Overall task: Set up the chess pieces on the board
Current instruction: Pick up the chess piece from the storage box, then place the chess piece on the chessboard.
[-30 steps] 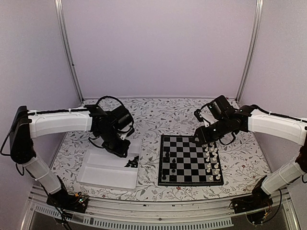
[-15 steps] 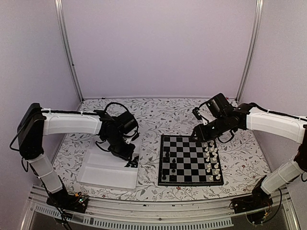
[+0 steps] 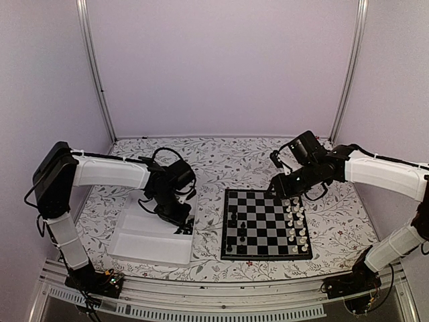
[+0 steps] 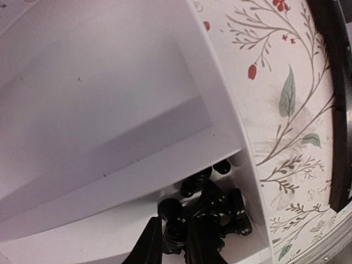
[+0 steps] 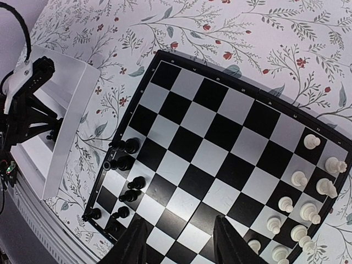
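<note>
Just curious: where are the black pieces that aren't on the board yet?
Top view: black pieces heaped in the white tray's corner, left of the board, beneath the left gripper.

We see our left gripper [image 4: 173,247] low in the white tray [image 4: 110,110], its two fingers [image 4: 147,245] standing either side of one black piece in a heap of pieces [image 4: 220,212] packed into a compartment's corner. Whether they press it, we cannot tell. Beyond the tray wall lies floral cloth [image 4: 286,126].

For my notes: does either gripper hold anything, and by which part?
Right gripper: open, empty. Left gripper straddles one black chess piece in the tray; hold cannot be told.
</note>
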### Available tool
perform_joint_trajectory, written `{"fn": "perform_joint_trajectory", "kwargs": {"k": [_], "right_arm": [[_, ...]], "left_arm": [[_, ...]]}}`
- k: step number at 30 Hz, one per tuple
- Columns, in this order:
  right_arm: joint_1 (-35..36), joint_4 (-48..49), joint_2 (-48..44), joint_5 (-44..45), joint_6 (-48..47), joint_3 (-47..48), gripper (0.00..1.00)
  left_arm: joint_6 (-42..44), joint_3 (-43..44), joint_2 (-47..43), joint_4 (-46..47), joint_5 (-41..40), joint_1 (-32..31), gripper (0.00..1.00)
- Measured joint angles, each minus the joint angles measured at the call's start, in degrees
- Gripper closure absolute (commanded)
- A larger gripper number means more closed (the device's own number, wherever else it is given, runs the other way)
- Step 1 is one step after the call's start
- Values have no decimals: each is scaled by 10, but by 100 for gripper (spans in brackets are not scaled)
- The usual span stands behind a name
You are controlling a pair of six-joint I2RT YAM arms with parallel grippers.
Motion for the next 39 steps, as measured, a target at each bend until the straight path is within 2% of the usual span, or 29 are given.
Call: {"fn": "perform_joint_trajectory", "kwargs": {"k": [7, 14, 23, 32, 39], "right_arm": [[0, 0, -2, 0, 5, -3, 57], [0, 0, -2, 0, 5, -4, 57], [0, 3, -2, -2, 7, -11, 57], [0, 3, -21, 0, 9, -29, 57], [0, 2, -62, 10, 16, -59, 56]], "left_arm": [[4, 2, 13, 5, 5, 1, 98], [5, 30, -9, -23, -15, 1, 99], [6, 133, -25, -54, 0, -4, 98], [26, 348, 112, -53, 23, -49, 97], [42, 435, 222, -66, 36, -88, 96]]}}
